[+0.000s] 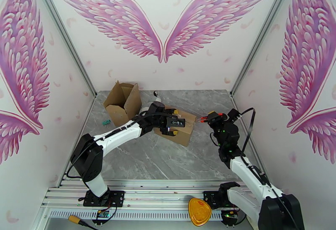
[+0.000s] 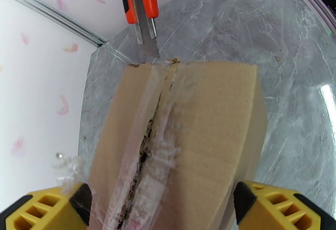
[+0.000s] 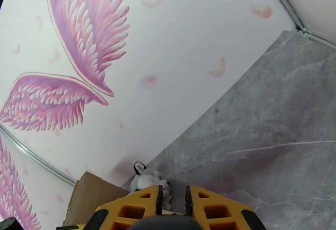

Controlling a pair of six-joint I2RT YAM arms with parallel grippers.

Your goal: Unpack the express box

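Top view, centre of frame: express box lies flat on the grey marbled surface, slightly right of the middle. An open carton stands well apart from it, toward the upper left of the surface, flaps up.

Left claw hangs over the express box. In the left wrist view its yellow fingers sit in the two lower corners of the frame, spread wide, one on each side of the box; cannot tell whether they touch the cardboard.

Box top, left wrist view: clear tape runs down the middle seam. Tape is split and ragged, with a dark gap showing between the flaps.

Right claw, right of centre in the top view, pinches an orange-and-black utility knife. In the left wrist view the knife comes in from the top edge, blade tip at the box's far edge by the seam end.

Right wrist view: claw fingers nearly together at bottom centre. A small plush toy lies just beyond them, at the foot of the wall.
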